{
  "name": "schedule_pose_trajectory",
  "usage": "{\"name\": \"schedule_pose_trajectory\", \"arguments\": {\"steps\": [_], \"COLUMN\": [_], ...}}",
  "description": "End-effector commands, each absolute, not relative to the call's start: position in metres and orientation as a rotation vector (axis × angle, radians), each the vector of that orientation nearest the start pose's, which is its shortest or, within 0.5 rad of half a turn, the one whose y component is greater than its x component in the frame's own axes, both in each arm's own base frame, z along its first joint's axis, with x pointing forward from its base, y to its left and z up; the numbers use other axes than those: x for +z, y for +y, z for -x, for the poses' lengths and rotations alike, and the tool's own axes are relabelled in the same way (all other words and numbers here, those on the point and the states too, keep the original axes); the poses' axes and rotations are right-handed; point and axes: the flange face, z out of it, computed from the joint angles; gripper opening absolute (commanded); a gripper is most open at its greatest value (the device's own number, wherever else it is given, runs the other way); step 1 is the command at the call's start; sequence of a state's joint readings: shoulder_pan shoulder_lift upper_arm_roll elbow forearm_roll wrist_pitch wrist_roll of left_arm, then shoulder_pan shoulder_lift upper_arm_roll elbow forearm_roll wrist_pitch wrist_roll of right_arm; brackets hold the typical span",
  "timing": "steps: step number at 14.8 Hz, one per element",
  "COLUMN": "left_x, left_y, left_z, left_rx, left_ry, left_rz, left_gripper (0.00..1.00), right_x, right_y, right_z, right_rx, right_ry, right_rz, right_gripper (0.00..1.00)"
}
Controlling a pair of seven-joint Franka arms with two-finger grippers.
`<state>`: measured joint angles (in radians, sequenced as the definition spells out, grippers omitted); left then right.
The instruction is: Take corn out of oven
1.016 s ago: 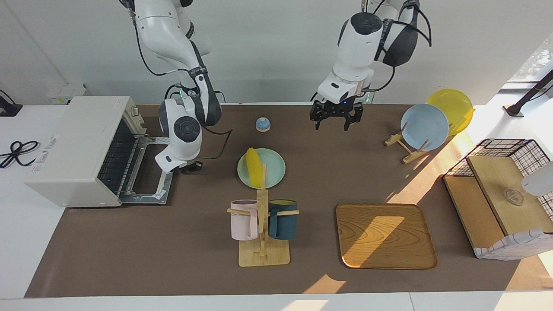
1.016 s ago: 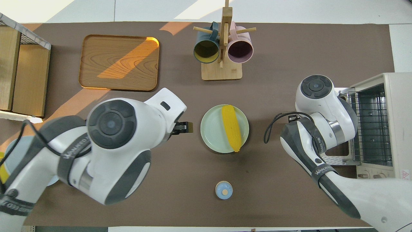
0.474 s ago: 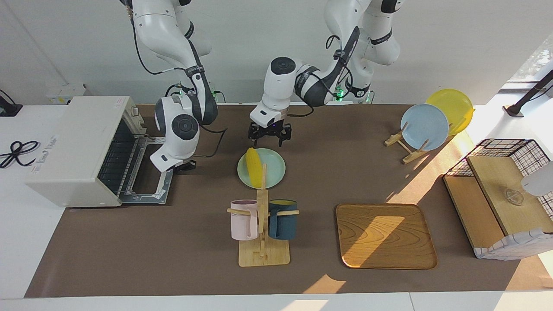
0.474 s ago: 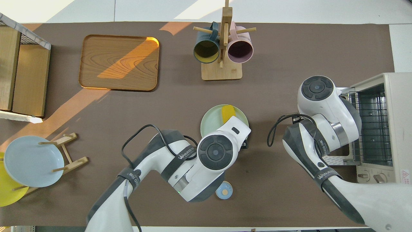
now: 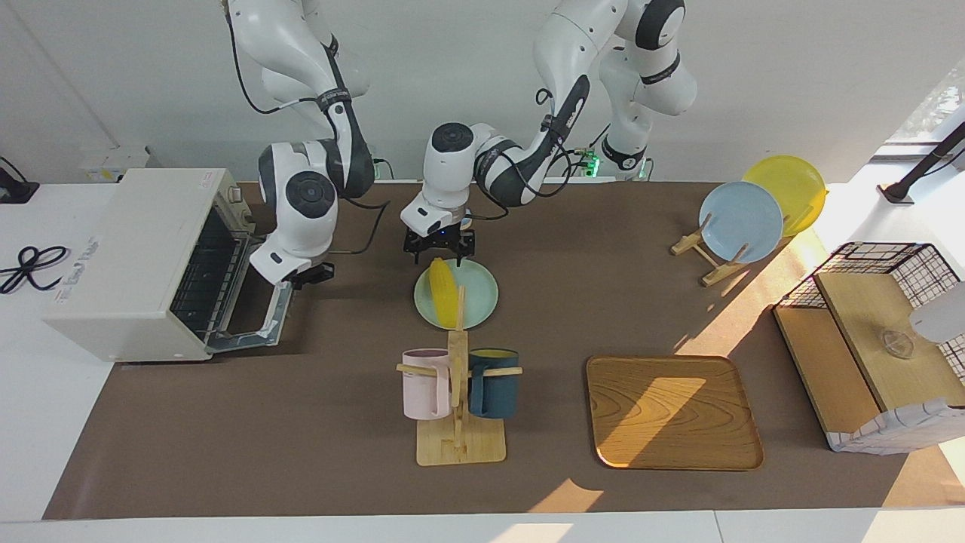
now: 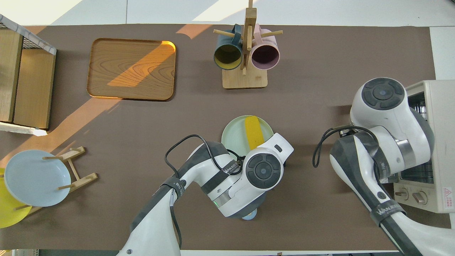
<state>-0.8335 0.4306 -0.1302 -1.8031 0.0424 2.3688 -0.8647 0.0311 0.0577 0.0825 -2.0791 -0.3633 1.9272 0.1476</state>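
1. Yellow and glossy, the corn [image 5: 443, 290] lies out of the oven [image 5: 128, 256], on a pale green plate [image 5: 475, 302] in the middle of the table. It lies near the plate's 9 o'clock rim on the facing view's clock, pointing from 12 to 6.
2. My left gripper [image 5: 439, 245] hangs just over the corn's 12 o'clock end, fingers spread wide and holding nothing. From overhead my own wrist hides that end, and only the rest of the corn [image 6: 253, 132] shows on the plate [image 6: 233, 138].
3. My right gripper [image 5: 309, 275] has its fingertips pressed together with nothing between them. It sits at the outer edge of the oven door [image 5: 252, 328], at about 9 o'clock from the plate. I cannot tell whether it touches the door.
4. The white oven stands at the right arm's end of the table, its door open and its wire rack showing inside.
5. At 6 o'clock from the plate, farther from me, stands a wooden mug rack [image 5: 458, 445] carrying a pink mug [image 5: 424, 394] and a dark blue mug [image 5: 494, 392].
6. At roughly 4 o'clock lies a wooden tray [image 5: 671, 411].
7. At 2 o'clock a blue plate [image 5: 741, 221] and a yellow plate [image 5: 788, 192] lean in a stand.
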Motion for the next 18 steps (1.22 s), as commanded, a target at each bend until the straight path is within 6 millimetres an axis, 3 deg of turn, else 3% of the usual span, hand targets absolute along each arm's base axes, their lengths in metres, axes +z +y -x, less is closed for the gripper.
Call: {"name": "schedule_pose_trajectory", "arguments": {"steps": [1,5,8,11,13,14,16,18], "left_x": [0.320,0.315,0.320,0.314,0.311,0.309,0.304,0.302], "left_y": [-0.539,-0.542,-0.538,-0.535,-0.534,-0.530,-0.528,-0.526], "left_z": [-0.393,-0.393,-0.408,-0.416,-0.416,-0.422,-0.425,-0.425], "left_rx": [-0.210,-0.237,-0.278,-0.283,-0.285,-0.288,-0.284,-0.281], "left_ry": [0.238,0.258,0.232,0.212,0.211,0.194,0.184,0.184], "left_rz": [3.235,3.236,3.260,3.267,3.270,3.273,3.272,3.267], "left_gripper": [1.00,1.00,1.00,1.00,1.00,1.00,1.00,0.90], "right_x": [0.400,0.428,0.453,0.513,0.566,0.577,0.577,0.577], "right_y": [-0.044,-0.068,-0.075,-0.062,-0.051,-0.043,-0.026,-0.018], "right_z": [-0.528,-0.518,-0.510,-0.516,-0.523,-0.524,-0.525,-0.526], "right_rx": [0.392,0.389,0.376,0.272,0.176,0.161,0.140,0.143], "right_ry": [-0.255,-0.286,-0.299,-0.180,-0.121,-0.114,-0.131,-0.151], "right_rz": [3.485,3.467,3.469,3.387,3.294,3.252,3.189,3.179], "right_gripper": [0.00,0.00,0.00,0.00,0.00,0.00,0.00,0.00]}}
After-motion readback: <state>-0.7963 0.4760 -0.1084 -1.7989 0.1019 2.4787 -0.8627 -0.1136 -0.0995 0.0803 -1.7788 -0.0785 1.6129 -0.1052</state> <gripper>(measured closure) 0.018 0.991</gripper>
